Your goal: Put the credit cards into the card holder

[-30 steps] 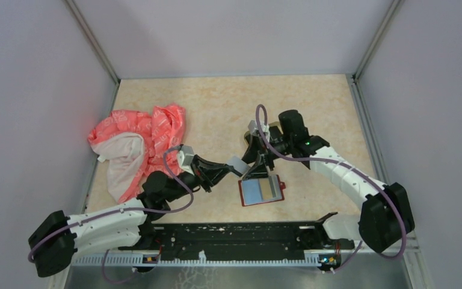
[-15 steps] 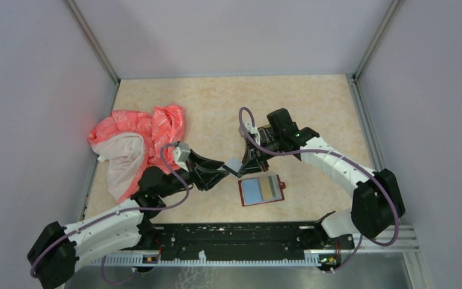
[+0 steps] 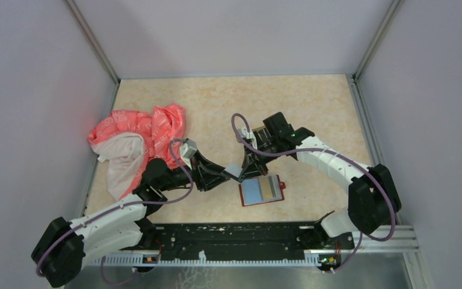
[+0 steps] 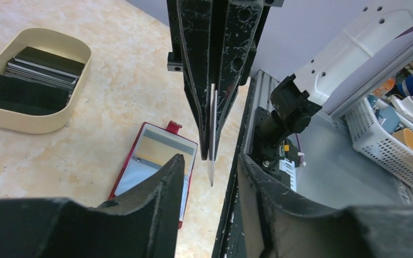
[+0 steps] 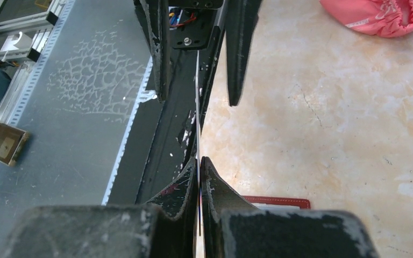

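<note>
**Item: one card held between two grippers, beside the open card holder**

While the red card holder [image 3: 281,186] lies open and flat on the table [image 3: 313,108], we record the following, each placed relative to it.

1. Card in transit [image 4: 211,173]: a thin pale card, seen edge-on in both wrist views. It is held off the table, just beyond the holder's far-left corner in the top view. We cannot read its face.

2. Right gripper [image 5: 199,161]: clenched on that card, both fingers pressed flat against its faces. It reaches in from the holder's far side.

3. Left gripper [image 5: 198,101]: released. Its fingers stand apart on either side of the card's free edge with a gap showing on each side, so the card sits between them untouched. It comes in from the holder's left.

4. Contents of the holder: a light-blue card [image 3: 254,191] and a gold-tan card [image 3: 269,189] lie side by side inside it. The snap tab [image 4: 173,127] points away from the left gripper.

5. Oval tan tray [image 4: 11,121]: near the holder, apart from it on the tab side in the left wrist view, and holding a stack of dark cards [image 4: 24,94]. The right arm hides it in the top view.

6. Pink cloth [image 3: 138,141]: bunched, well apart from the holder, to its far left.
</note>
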`<state>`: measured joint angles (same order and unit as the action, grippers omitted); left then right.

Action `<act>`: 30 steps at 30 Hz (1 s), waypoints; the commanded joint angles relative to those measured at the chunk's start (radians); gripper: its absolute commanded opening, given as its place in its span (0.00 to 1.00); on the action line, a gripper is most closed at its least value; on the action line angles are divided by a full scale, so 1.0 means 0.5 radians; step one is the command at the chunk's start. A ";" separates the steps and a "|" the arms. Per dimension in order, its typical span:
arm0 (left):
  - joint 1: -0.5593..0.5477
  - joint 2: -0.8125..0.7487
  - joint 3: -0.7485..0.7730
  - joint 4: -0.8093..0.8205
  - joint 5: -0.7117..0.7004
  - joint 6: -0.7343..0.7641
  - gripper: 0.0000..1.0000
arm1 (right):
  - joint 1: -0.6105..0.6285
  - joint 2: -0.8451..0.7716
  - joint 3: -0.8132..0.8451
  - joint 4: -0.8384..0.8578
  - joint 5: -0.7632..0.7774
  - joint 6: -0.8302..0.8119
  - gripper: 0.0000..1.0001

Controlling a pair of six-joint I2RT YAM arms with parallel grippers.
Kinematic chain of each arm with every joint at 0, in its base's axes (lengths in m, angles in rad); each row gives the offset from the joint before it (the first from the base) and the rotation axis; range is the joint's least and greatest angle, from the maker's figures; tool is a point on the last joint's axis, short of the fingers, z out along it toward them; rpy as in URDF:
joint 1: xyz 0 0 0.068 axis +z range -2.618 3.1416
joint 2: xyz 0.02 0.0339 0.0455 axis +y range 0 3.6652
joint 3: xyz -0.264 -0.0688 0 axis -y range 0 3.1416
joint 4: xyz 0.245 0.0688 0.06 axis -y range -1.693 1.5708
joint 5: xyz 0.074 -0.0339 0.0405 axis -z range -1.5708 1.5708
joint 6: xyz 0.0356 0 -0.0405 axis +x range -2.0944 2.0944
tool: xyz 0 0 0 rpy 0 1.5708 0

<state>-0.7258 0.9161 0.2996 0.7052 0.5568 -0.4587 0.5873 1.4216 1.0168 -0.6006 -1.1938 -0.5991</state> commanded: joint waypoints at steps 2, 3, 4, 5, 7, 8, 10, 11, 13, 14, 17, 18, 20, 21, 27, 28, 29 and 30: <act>0.010 -0.025 0.015 0.117 0.023 -0.052 0.43 | 0.042 0.020 0.103 0.021 -0.002 -0.029 0.00; 0.010 -0.014 0.014 0.123 0.023 -0.056 0.42 | 0.046 0.022 0.103 0.023 0.003 -0.025 0.00; 0.008 -0.006 0.010 0.142 0.027 -0.064 0.38 | 0.050 0.028 0.100 0.028 0.005 -0.023 0.00; 0.009 0.007 0.005 0.168 0.031 -0.073 0.36 | 0.052 0.034 0.101 0.029 0.009 -0.023 0.00; 0.009 0.028 -0.001 0.200 0.044 -0.079 0.26 | 0.061 0.050 0.104 0.024 0.012 -0.020 0.00; 0.010 0.040 0.001 0.200 0.052 -0.080 0.24 | 0.064 0.053 0.110 0.021 0.013 -0.020 0.00; 0.010 0.065 0.002 0.204 0.078 -0.078 0.25 | 0.068 0.055 0.113 0.021 0.008 -0.014 0.00; 0.010 0.075 0.002 0.205 0.084 -0.079 0.27 | 0.068 0.052 0.112 0.024 0.007 -0.011 0.00; 0.010 0.094 -0.001 0.205 0.093 -0.077 0.30 | 0.067 0.045 0.111 0.026 0.007 -0.008 0.00; 0.010 0.095 -0.001 0.197 0.095 -0.074 0.30 | 0.068 0.042 0.115 0.027 0.007 -0.005 0.00; 0.009 0.098 -0.003 0.182 0.095 -0.067 0.31 | 0.068 0.036 0.115 0.034 0.005 0.004 0.00; 0.009 0.099 -0.004 0.181 0.095 -0.067 0.31 | 0.068 0.036 0.112 0.034 0.005 0.005 0.00; 0.009 0.101 -0.009 0.190 0.093 -0.070 0.24 | 0.067 0.036 0.112 0.035 0.006 0.008 0.00; 0.010 0.104 -0.014 0.208 0.095 -0.075 0.14 | 0.066 0.037 0.111 0.034 0.004 0.008 0.00; 0.011 0.069 -0.058 0.210 0.032 -0.063 0.00 | 0.064 0.035 0.138 -0.017 0.078 -0.048 0.28; 0.012 0.053 -0.054 0.147 0.008 -0.059 0.00 | 0.063 0.032 0.180 -0.100 0.164 -0.121 0.42; 0.015 0.044 -0.052 0.087 -0.006 -0.061 0.00 | 0.054 0.024 0.235 -0.179 0.263 -0.178 0.56; 0.018 0.045 -0.051 0.030 0.001 -0.080 0.00 | 0.031 0.007 0.281 -0.266 0.354 -0.220 0.65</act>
<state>-0.7219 0.9604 0.2821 0.7685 0.5720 -0.4969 0.6029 1.4490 1.0393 -0.6392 -1.1320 -0.6132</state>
